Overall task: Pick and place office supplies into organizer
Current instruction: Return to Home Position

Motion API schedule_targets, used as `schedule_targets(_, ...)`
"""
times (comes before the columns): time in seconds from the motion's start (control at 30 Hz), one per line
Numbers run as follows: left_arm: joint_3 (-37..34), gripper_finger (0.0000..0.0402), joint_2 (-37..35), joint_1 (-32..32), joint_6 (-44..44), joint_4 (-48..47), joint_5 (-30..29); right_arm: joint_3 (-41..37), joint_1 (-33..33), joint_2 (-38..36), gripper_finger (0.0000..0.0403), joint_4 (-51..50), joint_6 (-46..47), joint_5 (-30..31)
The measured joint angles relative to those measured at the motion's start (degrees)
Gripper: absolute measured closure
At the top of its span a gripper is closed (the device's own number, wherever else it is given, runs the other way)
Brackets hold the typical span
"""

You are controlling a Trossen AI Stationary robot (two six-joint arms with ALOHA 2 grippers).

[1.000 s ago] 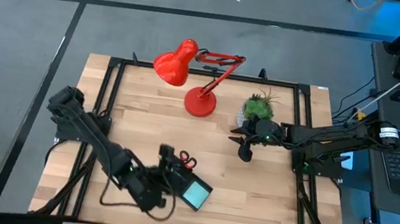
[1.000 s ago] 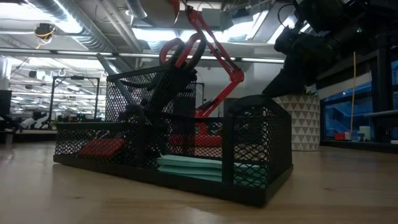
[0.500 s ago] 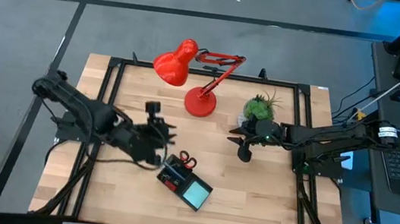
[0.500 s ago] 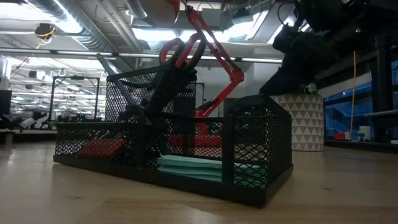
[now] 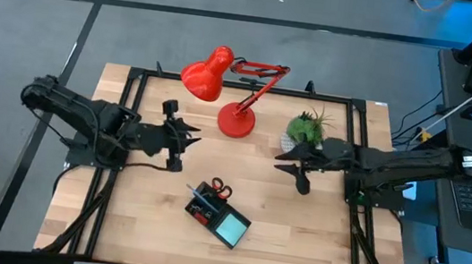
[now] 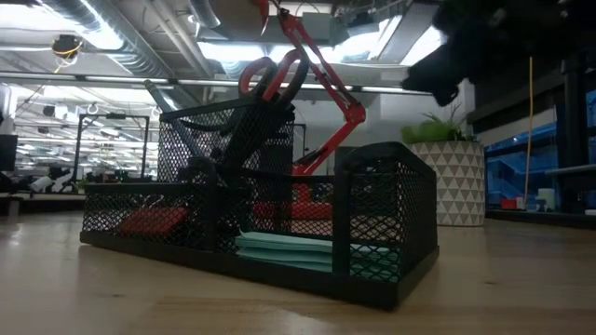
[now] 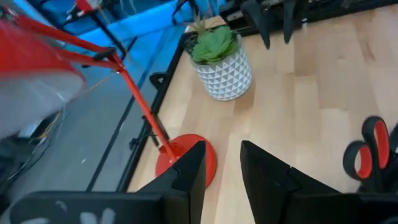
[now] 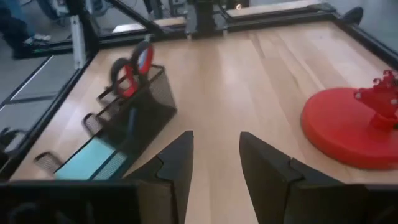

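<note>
Black mesh organizer [image 5: 198, 208] sits on the wooden table [image 5: 322, 242], its long axis diagonal: the scissors end is nearer the red lamp [image 5: 237, 120], the notepad end farther away. Red-handled scissors [image 5: 220, 187] stand handles-up in the tall cup, and the blue notepad [image 5: 231, 230] lies flat in the low end compartment. A red item [image 6: 154, 221] fills another compartment. Left gripper [image 5: 182, 141] and right gripper [image 5: 291, 169] hover well apart from the organizer — fingers parted, empty.

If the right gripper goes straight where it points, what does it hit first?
Probably nothing close: ahead of the right gripper lies bare table, between organizer and lamp base; the left gripper faces it farther off.
</note>
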Motion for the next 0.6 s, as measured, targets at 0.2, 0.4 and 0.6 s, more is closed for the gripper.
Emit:
schedule_targets(0.2,-16.61,0.0307,-11.23,4.01,4.47,15.03,4.43,-1.86,3.87,-8.26,0.0269,-5.67,0.27,3.50)
schedule_targets(0.4,-31.25,0.0308,-23.45,8.82,7.00,27.72,10.87,-10.11,7.03,-16.22,0.0269,-1.90,-0.06,10.80)
schedule_targets(0.6,-42.83,0.0308,-34.26,14.86,8.08,35.82,17.31,-15.01,7.88,-23.37,0.0269,-1.07,-0.16,10.01)
